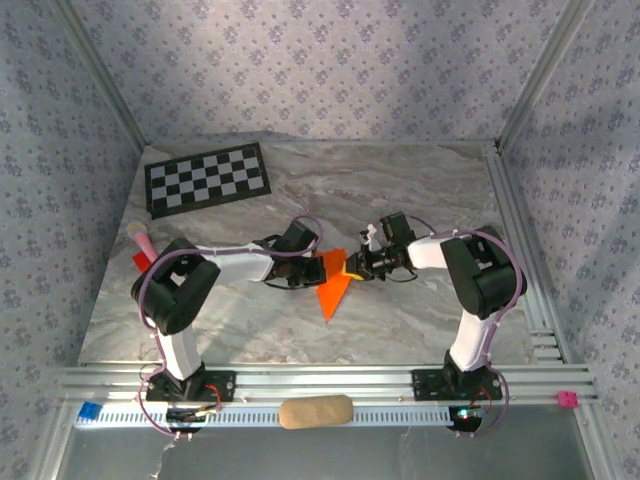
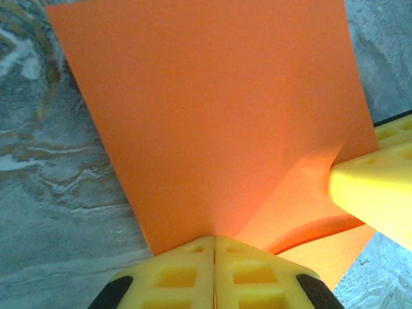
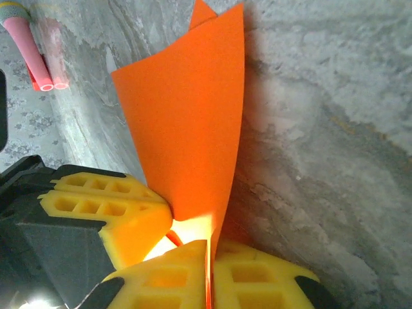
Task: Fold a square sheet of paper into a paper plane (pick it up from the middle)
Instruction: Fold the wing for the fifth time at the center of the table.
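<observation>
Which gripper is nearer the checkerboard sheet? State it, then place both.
Left. The left gripper sits below-right of the checkerboard sheet in the top view, pinching the orange paper. The right gripper pinches the same paper from farther right.

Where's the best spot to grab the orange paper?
Its thin edge, from the side. The orange paper is raised and curved, so an edge slips between fingers; the left gripper and right gripper each pinch one from opposite sides.
</observation>
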`<state>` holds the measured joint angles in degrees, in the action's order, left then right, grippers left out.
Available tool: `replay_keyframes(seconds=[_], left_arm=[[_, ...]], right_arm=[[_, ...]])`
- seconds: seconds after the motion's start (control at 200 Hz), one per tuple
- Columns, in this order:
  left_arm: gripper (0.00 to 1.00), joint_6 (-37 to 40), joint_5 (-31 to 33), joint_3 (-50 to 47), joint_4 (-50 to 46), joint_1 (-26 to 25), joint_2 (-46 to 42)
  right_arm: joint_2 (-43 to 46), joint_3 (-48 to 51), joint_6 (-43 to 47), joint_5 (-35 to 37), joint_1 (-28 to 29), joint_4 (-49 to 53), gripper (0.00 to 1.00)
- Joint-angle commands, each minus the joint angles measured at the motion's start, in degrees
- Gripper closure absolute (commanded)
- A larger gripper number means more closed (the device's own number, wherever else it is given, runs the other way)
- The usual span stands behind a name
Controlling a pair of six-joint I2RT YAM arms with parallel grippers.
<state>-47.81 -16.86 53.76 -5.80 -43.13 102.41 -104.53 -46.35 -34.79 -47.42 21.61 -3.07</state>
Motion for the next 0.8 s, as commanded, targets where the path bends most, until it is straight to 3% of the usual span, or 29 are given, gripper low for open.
replay_keyframes(seconds=[0.0, 0.165, 0.315, 0.54, 0.68, 0.795], left_arm=[[0.88, 1.0, 1.1, -0.9, -0.1, 0.4, -3.2], [0.73, 2.4, 2.8, -2.3, 2.3, 0.0, -8.0], [0.65, 3.7, 5.1, -3.3, 3.0, -1.0, -11.6], [0.56, 8.3, 10.3, -3.9, 1.8, -5.5, -13.3], [0.55, 13.9, 17.1, -3.1, -0.7, -10.5, -12.6], [0.53, 17.7, 18.6, -2.0, -1.9, -12.8, -11.5]], right_arm=[[-0.1, -0.5, 0.2, -1.0, -0.4, 1.1, 0.93], [3.5, 1.1, -4.8, 2.5, -0.3, -0.6, 0.97], [8.3, 4.7, -15.3, 10.1, 0.0, -4.8, 0.99], [13.6, 9.9, -30.0, 19.4, 1.2, -9.4, 0.99], [15.8, 10.7, -33.7, 21.6, 2.1, -9.0, 1.00], [16.6, 10.8, -34.9, 21.7, 2.1, -8.5, 1.00]])
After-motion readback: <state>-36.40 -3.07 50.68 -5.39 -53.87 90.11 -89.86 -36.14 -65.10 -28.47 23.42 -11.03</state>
